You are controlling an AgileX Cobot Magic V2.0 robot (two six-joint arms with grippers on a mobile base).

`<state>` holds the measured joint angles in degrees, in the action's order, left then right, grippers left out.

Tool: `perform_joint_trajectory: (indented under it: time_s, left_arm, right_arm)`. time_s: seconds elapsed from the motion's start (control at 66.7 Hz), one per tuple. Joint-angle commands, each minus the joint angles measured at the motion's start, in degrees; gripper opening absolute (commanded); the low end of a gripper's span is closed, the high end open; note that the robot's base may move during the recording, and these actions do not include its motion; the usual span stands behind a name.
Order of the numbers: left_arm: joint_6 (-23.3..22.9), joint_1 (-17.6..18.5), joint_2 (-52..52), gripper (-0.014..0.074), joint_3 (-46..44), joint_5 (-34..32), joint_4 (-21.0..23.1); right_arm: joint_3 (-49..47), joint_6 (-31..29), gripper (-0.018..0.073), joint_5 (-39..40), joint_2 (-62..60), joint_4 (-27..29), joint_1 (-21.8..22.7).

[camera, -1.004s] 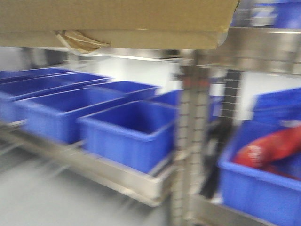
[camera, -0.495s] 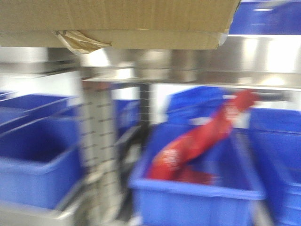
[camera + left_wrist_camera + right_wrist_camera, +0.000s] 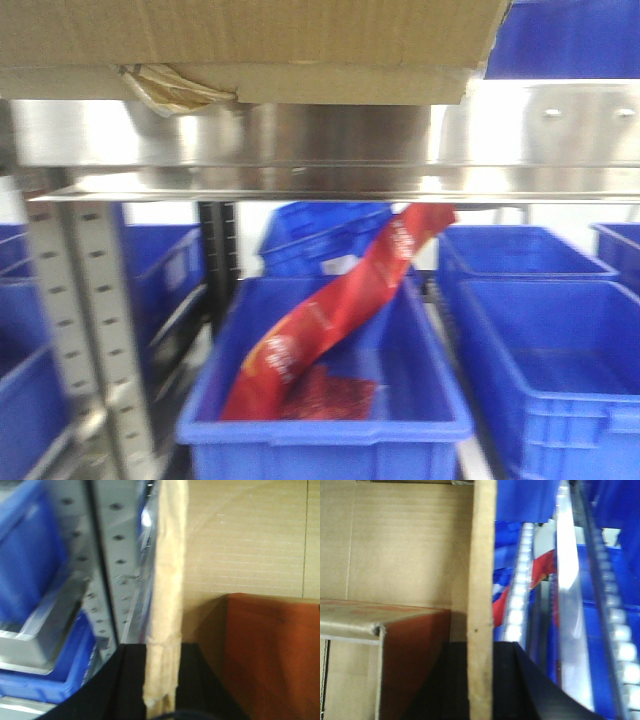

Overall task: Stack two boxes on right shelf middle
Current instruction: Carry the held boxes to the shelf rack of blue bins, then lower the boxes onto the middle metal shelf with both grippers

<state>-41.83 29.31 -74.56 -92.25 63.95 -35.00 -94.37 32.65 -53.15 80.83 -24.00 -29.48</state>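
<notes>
A large tan cardboard box (image 3: 250, 45) fills the top of the front view, held up, with peeling yellowish tape (image 3: 170, 88) on its underside edge. Just behind and below it runs the shiny steel shelf (image 3: 330, 135) lip with two screws. My left gripper (image 3: 162, 650) is shut on the box's taped left wall (image 3: 167, 570). My right gripper (image 3: 481, 647) is shut on the box's right wall (image 3: 482, 555). Both wrist views look into the box, where a second cardboard box (image 3: 350, 614) with a reddish-brown shaded side (image 3: 272, 655) lies.
Under the shelf lip stand several blue bins; the middle one (image 3: 320, 435) holds a red bag (image 3: 330, 315), and another bin (image 3: 555, 360) is to its right. A grey perforated upright (image 3: 85, 330) stands at the left, also close beside the left wrist (image 3: 117, 555).
The shelving has swept leftward across the front view and now sits square-on and sharper. The red-bag bin moved from far right to centre. The box stays fixed at the top.
</notes>
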Motion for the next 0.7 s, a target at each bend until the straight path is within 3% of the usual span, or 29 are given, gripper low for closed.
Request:
perform_joint_trajectory:
  time_s: [0.0,0.69]
  left_arm:
    - [-0.4,-0.6,0.6,-0.0111,-0.7,0.5,-3.4]
    - [-0.4,-0.6,0.6,-0.0111,-0.7,0.5,-3.4]
  right_arm:
    - [-1.0,-0.1,-0.0163,2.1,-1.1,-2.8,0.5]
    - [-1.0,-0.1,-0.0163,2.1,-1.1,-2.8,0.5]
